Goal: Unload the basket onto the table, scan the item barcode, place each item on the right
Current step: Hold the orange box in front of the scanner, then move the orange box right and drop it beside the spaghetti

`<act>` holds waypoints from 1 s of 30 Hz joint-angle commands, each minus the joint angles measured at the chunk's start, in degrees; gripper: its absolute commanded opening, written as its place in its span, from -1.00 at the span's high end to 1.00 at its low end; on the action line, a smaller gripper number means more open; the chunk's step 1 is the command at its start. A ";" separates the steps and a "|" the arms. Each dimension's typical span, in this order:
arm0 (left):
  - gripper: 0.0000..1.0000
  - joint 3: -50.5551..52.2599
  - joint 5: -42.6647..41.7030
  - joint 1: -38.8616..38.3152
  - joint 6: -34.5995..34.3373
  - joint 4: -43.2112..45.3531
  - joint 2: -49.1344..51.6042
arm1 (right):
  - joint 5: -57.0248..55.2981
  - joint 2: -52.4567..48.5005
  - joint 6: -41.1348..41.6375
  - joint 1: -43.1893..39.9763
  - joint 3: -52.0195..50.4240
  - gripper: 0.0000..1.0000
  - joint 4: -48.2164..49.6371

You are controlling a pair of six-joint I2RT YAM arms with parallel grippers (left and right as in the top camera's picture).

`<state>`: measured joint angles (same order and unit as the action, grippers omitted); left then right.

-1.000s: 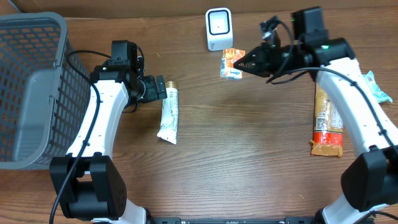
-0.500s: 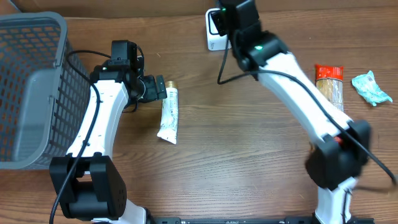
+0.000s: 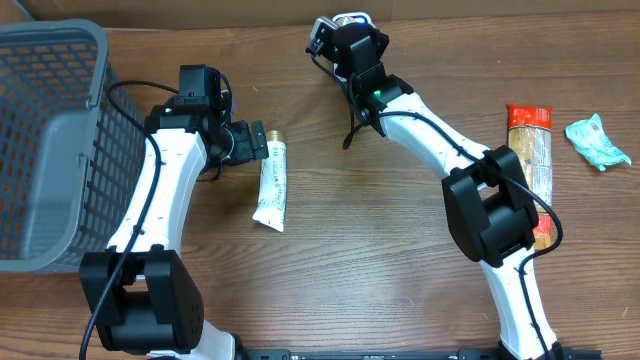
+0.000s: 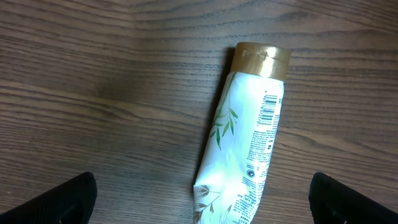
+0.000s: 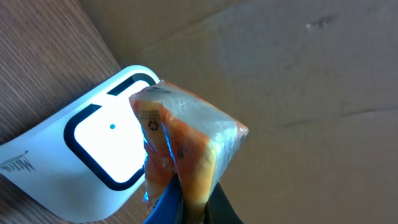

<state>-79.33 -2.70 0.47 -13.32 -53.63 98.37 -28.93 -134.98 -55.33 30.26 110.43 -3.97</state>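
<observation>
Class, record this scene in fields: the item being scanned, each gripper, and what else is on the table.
Item being scanned: orange packet, held before the lit white scanner
Right gripper: shut on orange packet
Left gripper: open, by the white tube, holding nothing
Elsewhere: grey basket, long snack pack, teal wrapper
</observation>
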 commanded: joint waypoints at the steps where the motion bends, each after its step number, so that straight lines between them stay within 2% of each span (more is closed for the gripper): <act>1: -0.99 -0.63 0.37 -0.11 1.07 0.00 -0.50 | 0.66 -0.81 -1.90 0.00 0.26 0.93 0.74; 12: -1.00 -0.63 0.37 -0.11 1.07 0.00 -0.50 | 1.53 -0.79 -1.29 0.00 0.26 0.93 0.74; 17: -0.99 -0.63 0.37 -0.11 1.07 0.00 -0.50 | 1.62 3.32 8.83 0.00 0.26 0.93 -0.07; 19: -0.99 -0.63 0.37 -0.11 1.07 0.00 -0.50 | 2.91 7.21 11.13 0.00 0.26 0.93 -3.30; 23: -0.99 -0.63 0.37 -0.11 1.07 0.00 -0.50 | 8.83 16.87 25.42 -0.44 0.26 0.93 -17.25; 27: -0.99 -0.63 0.37 -0.11 1.07 0.00 -0.50 | 22.82 25.55 43.17 -3.58 0.26 0.92 -39.91; 30: -0.99 -0.63 0.37 -0.11 1.07 0.00 -0.50 | 29.03 27.23 52.33 -8.39 0.26 0.92 -58.05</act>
<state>-79.33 -2.72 0.47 -13.32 -53.65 98.37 -10.11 -110.45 -19.42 27.05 110.63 -53.76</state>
